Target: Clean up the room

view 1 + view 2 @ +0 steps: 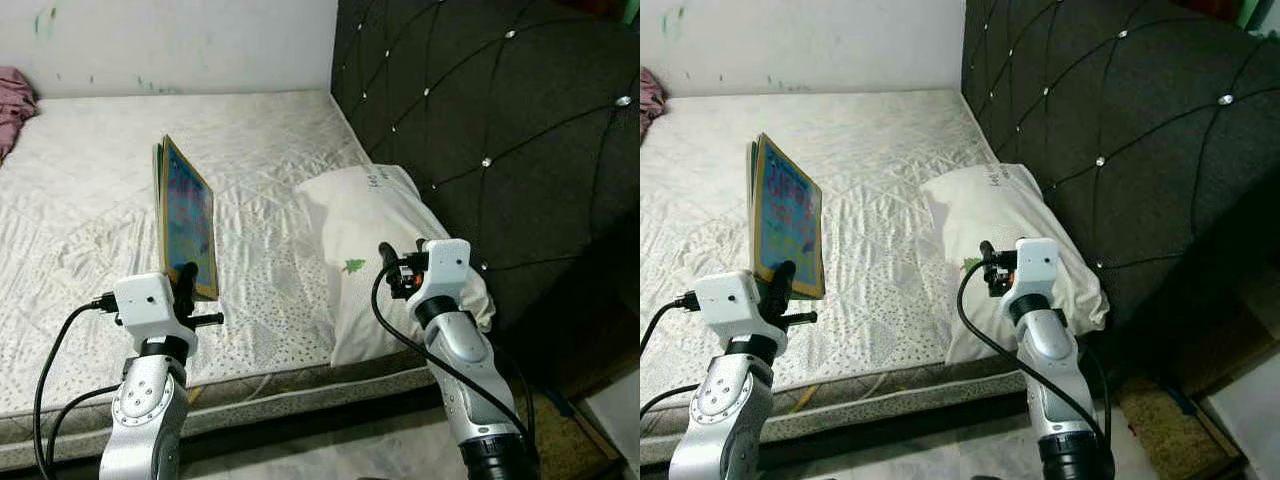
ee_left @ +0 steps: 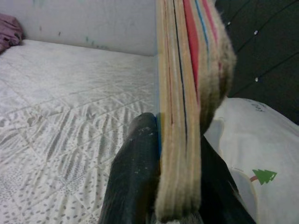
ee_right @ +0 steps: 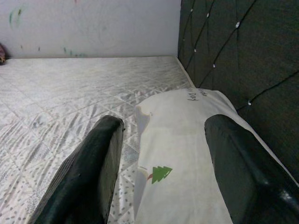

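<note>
The left tool [image 2: 180, 186] pinched a thick colourful cardboard book [image 1: 188, 215] upright above the white quilted mattress [image 1: 90, 190]; the right tool [image 3: 168, 172] hovered spread before a white pillow [image 1: 375, 240].

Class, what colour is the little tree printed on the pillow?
Green tree on the white pillow; clearest in the right wrist view.

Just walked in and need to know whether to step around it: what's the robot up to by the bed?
It is tidying at the mattress. Its left gripper is shut on a colourful picture book, holding it upright above the mattress edge. The right gripper is open and hovers empty by the white pillow, which lies against the dark tufted headboard. A pink cloth sits at the far corner.
</note>
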You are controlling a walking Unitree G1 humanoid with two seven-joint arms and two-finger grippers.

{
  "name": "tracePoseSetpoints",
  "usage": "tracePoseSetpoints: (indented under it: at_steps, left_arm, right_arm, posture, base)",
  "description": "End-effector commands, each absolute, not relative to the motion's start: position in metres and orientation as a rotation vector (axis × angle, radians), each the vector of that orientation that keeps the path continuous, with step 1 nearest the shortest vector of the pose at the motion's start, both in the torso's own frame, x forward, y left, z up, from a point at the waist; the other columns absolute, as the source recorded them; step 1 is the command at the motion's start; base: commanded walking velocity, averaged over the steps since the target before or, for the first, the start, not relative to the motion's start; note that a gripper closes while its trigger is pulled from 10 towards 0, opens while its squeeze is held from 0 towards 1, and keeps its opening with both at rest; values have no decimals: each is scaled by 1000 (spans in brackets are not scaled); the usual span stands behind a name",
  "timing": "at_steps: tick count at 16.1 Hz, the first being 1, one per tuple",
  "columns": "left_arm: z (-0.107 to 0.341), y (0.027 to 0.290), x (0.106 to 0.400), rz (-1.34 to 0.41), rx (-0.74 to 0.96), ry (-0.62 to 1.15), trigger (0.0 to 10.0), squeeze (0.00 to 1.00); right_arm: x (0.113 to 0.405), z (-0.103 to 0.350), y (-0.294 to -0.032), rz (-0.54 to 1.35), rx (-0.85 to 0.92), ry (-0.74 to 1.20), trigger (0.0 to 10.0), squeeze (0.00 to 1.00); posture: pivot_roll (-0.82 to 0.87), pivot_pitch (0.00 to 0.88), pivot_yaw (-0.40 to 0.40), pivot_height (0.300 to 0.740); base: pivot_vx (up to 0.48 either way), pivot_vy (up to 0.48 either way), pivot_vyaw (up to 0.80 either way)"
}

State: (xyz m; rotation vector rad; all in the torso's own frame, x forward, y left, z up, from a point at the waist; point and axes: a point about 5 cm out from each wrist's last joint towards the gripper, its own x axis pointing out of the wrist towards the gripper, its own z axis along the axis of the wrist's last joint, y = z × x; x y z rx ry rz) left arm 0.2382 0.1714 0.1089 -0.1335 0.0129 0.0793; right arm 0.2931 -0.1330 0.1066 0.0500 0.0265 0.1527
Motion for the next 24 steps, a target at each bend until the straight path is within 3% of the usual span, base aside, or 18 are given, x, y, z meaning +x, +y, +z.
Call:
tracePoseSetpoints:
  at_steps: [1,14,24]
  left_arm:
    - [121,168,240,52,-134,-40,10000,0]
    - [120,166,241,48,-138,-32,10000,0]
    - [113,164,242,76,-133,4,10000,0]
  right_arm:
    - [293,112,-134,155,43,10,10000,0]
    - [293,112,-137,142,32,11,10000,0]
    - [294,113,-138,139,27,12,10000,0]
  posture:
    - [-46,31,-27,740]
    - [-53,34,-24,740]
    - [-54,29,-26,740]
  base:
    - [349,0,0]
    - [378,0,0]
    - [0,0,0]
